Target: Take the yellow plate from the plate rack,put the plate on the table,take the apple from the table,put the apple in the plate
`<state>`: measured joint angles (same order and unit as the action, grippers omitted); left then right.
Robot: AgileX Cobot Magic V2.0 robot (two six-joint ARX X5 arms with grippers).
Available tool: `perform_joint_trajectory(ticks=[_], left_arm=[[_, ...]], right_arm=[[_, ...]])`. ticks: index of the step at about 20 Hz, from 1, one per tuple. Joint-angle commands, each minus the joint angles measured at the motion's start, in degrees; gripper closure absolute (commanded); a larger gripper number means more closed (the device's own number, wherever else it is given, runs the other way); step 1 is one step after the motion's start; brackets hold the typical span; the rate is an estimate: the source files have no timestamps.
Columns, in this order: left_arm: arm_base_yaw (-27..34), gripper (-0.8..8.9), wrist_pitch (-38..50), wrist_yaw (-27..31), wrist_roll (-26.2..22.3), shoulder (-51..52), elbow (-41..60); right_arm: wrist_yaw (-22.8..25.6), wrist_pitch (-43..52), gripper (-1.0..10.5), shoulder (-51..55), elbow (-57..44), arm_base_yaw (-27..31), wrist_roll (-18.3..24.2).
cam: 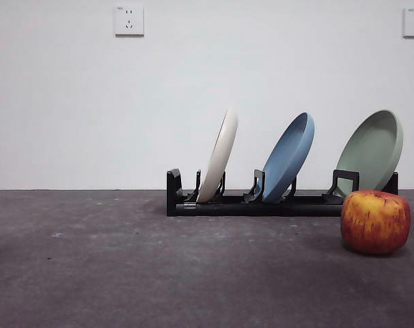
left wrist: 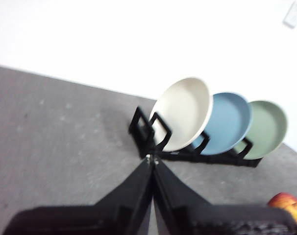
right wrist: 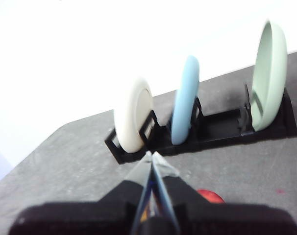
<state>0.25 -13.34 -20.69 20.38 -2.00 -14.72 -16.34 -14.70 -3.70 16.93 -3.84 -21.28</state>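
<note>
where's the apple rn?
In the front view the apple sits on the table at the right, just in front of the plate rack end that holds the sage-green plate.

Three plates (cam: pixel 287 158) stand in one plate rack (cam: pixel 261 203); one apple (cam: pixel 375 221); two wall sockets (cam: pixel 129 20).

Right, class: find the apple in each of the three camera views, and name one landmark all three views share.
Front view: the apple sits on the table at lower right, in front of the plate rack's right end.
Left wrist view: only part of it shows, at the bottom right corner.
Right wrist view: a small red sliver peeks out beside the right claw.
Shared landmark: the yellow plate, at one end of the row of three.
</note>
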Motion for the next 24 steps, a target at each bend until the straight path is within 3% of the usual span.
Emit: perform_joint_trajectory(ticks=[1, 5, 13, 18, 21, 24], left_arm=[[0.15, 8.2, -1.53, -1.9, 0.42, -2.21, -3.98], [0.15, 8.2, -5.38, -6.14, -1.88, -7.08, -10.38], [0.15, 8.2, -17.84, -16.83, -11.21, -18.71, -22.86], [0.11, 8.2, -26.36, -20.37, -18.03, -24.06, -29.03], [0.09, 8.2, -33.35, -21.64, -22.97, -26.73, -32.48], [0.11, 8.16, -37.0, -21.57, -24.35, -28.0, -33.73]], right_arm=[[0.09, -4.46, 9.6, -3.28, 5.88, 0.02, 0.5], [-0.31, -13.57, 9.6, -9.18, 14.49, -0.04, 7.26], [-2.12, -34.93, 9.6, -22.1, 31.39, -0.04, 22.82], [-6.47, -45.46, 9.6, -27.93, 38.29, -0.07, 28.33], [-7.76, -50.73, 9.6, -30.64, 40.96, -0.15, 30.03], [-7.67, -51.32, 9.4, -31.67, 41.33, -0.35, 29.97]])
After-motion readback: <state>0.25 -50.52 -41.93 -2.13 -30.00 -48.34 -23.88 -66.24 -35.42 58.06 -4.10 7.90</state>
